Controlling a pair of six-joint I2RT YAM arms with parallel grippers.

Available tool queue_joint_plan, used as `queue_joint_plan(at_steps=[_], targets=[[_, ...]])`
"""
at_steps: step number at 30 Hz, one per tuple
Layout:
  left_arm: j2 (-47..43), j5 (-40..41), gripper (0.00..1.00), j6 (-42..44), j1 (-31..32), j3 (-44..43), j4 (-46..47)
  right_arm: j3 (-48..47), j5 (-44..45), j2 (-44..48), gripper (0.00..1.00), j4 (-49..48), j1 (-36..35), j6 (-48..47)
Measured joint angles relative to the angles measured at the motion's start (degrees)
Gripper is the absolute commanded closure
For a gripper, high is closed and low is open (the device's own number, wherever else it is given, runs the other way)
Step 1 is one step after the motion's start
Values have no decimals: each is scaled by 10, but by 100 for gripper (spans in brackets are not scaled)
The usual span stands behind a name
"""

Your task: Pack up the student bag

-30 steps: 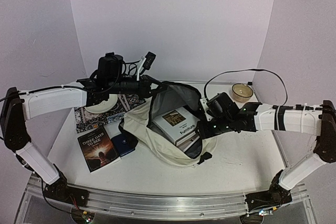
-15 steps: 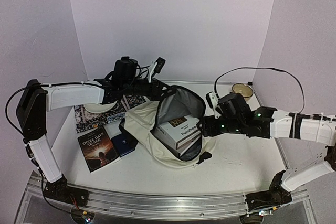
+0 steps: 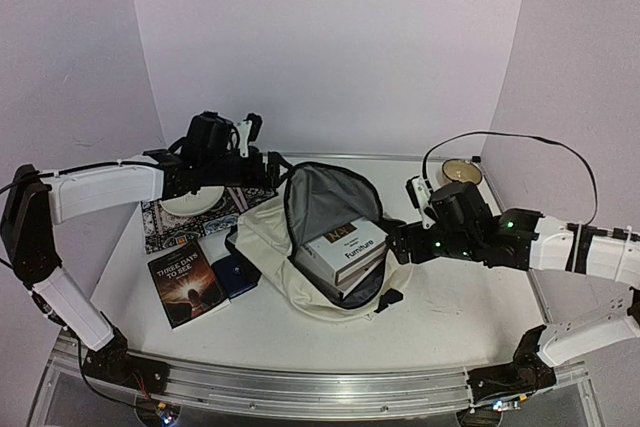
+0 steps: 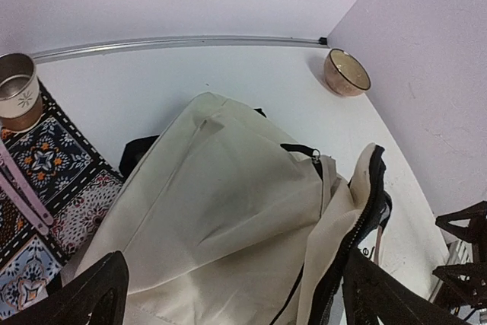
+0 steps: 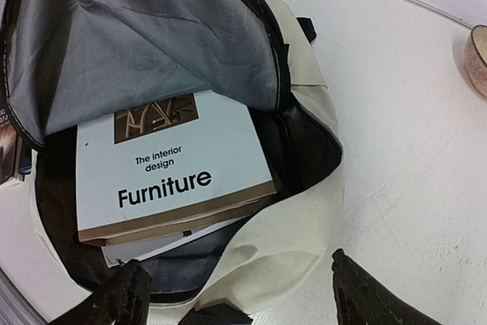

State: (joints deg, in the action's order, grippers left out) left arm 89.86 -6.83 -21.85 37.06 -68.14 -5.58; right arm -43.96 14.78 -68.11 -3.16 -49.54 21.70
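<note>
At the far left of the top view, a patterned mat (image 3: 160, 227) lies on the table (image 3: 450, 297). In the left wrist view a small cup (image 4: 17, 89) stands on the mat at the frame's upper left. Below the mat in the top view, toward the lower left, lie a dark book (image 3: 187, 285) and, just beside it on the right, a flat blue thing (image 3: 237, 272).

The left gripper (image 3: 272, 169) hangs left of center, just beside the bag's raised flap. Its fingers (image 4: 84, 302) are spread wide at the bottom corners of the wrist view, and nothing is held between them.

The student bag (image 3: 280, 247) lies in the middle of the table with its cream side up and its zipped mouth wide open, showing the grey lining (image 5: 137, 43). A pale book titled "Furniture" (image 5: 163, 169) lies inside the opening on top of other books.

The right gripper (image 3: 395, 242) sits right of center, at the bag's right edge. Its fingers (image 5: 125, 294) are spread apart over the cream rim and grip nothing; whether they touch the fabric I cannot tell.

A small bowl (image 3: 460, 172) stands in the upper right, well apart from the bag.
</note>
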Motion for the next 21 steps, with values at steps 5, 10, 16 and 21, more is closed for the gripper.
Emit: queue_joint_plan(at_steps=[5, 10, 16, 21], targets=[[-17, 57, 7, -27, -3, 26, -31, 1, 1, 0, 15, 5, 0, -2], [-28, 129, 16, -77, -16, 57, -82, 1, 1, 3, 13, 8, 0, -7], [-66, 169, 17, -139, -52, 102, -159, 1, 2, 11, 11, 11, 0, -19], [-46, 177, 22, -178, -79, 119, -219, 2, 7, 14, 11, 12, 0, -33]])
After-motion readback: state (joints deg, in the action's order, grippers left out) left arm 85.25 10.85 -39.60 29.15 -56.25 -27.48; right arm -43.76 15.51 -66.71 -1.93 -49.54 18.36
